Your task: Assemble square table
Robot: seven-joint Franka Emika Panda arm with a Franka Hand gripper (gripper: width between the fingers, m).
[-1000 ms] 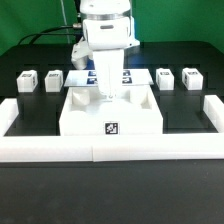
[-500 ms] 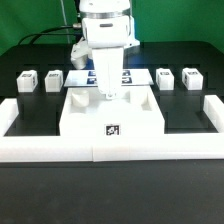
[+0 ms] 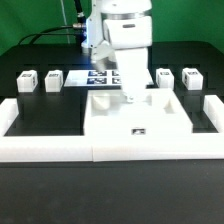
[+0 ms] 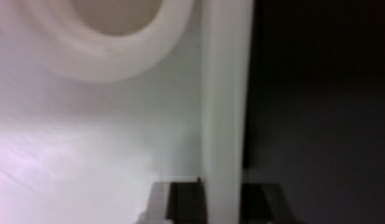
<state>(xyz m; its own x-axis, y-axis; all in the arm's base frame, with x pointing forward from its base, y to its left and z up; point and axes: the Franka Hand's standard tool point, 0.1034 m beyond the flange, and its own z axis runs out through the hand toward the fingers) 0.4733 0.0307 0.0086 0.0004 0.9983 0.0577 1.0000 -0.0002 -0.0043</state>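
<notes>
The white square tabletop [image 3: 110,120] lies on the black table, its front side with a black-white tag against the border wall. My gripper [image 3: 128,97] comes straight down onto the tabletop's far rim and is shut on it. In the wrist view the tabletop [image 4: 100,140] fills the left of the frame, with a round corner hole [image 4: 118,30] showing. Its thin upright rim [image 4: 221,120] runs between my two dark fingers [image 4: 180,205], and my gripper [image 4: 221,205] is closed on it. Four small white tagged leg posts stand at the back: two at the exterior view's left [image 3: 27,79] [image 3: 53,78], two at its right [image 3: 165,77] [image 3: 190,77].
A long low white border wall [image 3: 60,150] runs along the front and turns back at both ends. The marker board [image 3: 104,73] lies flat behind the tabletop, partly hidden by my arm. Cables hang at the back left.
The tabletop has slid toward the exterior view's right along the front wall, with my gripper now shut on its far rim. The leg posts have not moved.
</notes>
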